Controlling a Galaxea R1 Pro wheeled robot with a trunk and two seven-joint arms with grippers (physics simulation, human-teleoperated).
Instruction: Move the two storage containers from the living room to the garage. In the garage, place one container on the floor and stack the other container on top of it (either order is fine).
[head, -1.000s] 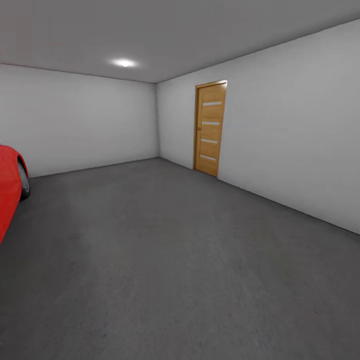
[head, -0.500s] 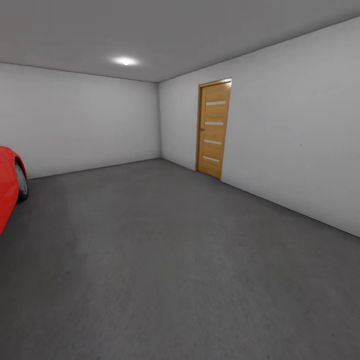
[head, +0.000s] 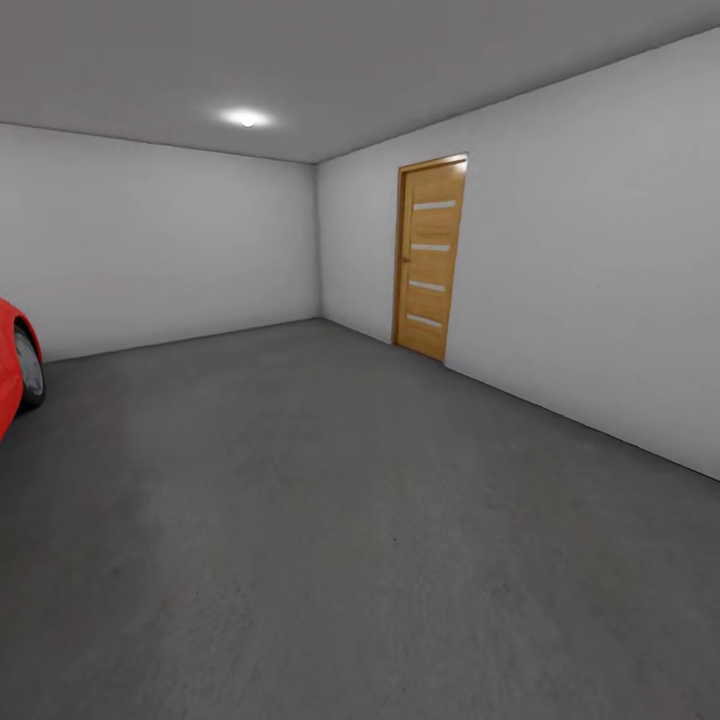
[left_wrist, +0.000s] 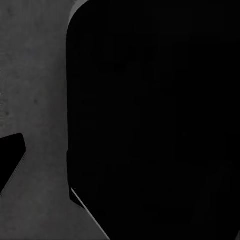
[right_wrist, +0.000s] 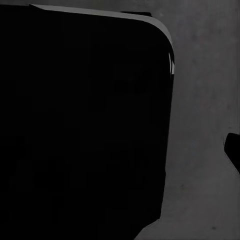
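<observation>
I am looking across the garage's dark grey floor (head: 330, 520) toward the wooden door (head: 430, 257), the red car (head: 12, 365) at its left edge; I see no storage containers, and my fingers' spread I cannot tell.

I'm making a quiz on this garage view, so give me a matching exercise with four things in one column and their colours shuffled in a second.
Things:
1. car
2. door
3. floor
4. walls

Colours:
A. dark grey
B. white
C. red
D. light brown wood

Pairs: 1-C, 2-D, 3-A, 4-B
</observation>
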